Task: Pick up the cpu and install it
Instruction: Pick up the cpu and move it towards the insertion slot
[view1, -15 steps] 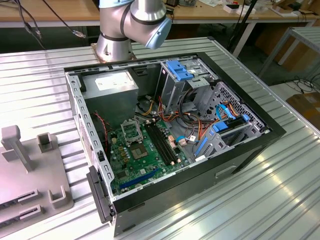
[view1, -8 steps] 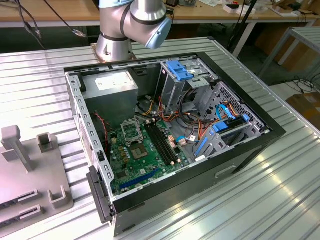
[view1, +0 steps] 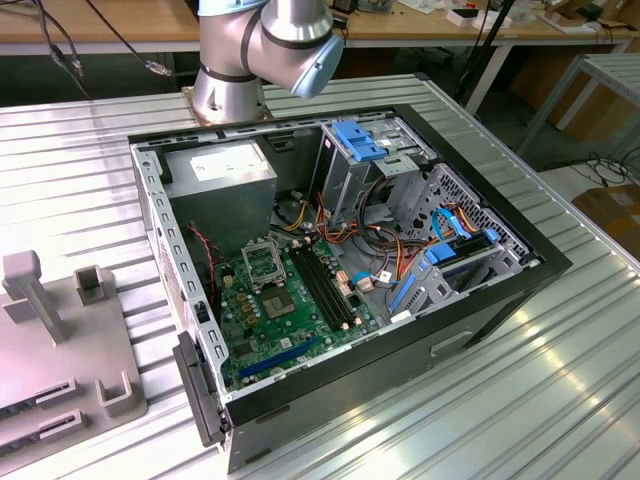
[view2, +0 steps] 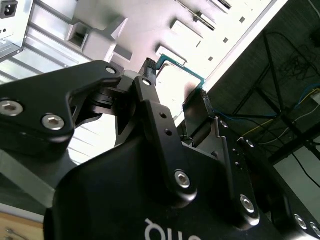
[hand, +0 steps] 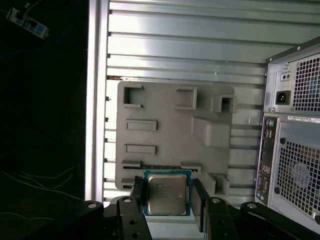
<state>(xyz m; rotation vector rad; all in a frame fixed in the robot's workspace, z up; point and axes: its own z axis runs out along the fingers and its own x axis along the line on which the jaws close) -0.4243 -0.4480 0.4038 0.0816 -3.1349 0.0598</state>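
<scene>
The cpu (hand: 166, 194), a small square chip with a pale metal face and a green edge, hangs between the two black fingers (hand: 137, 196) of my gripper (hand: 168, 200). The gripper is shut on it and holds it high above the grey holder tray (hand: 165, 135). The second wrist view shows the same grip from the side: the cpu (view2: 181, 80) sits between the fingertips of the gripper (view2: 176, 84). In the exterior view the motherboard's silver-framed socket (view1: 262, 264) lies inside the open computer case (view1: 330, 280).
The arm's base (view1: 232, 80) stands behind the case. The grey tray (view1: 60, 370) with upright blocks lies on the ribbed metal table at the exterior view's left. Cables, drive bays and a power supply (view1: 225, 175) fill the case. Its rear panel (hand: 295, 135) is beside the tray.
</scene>
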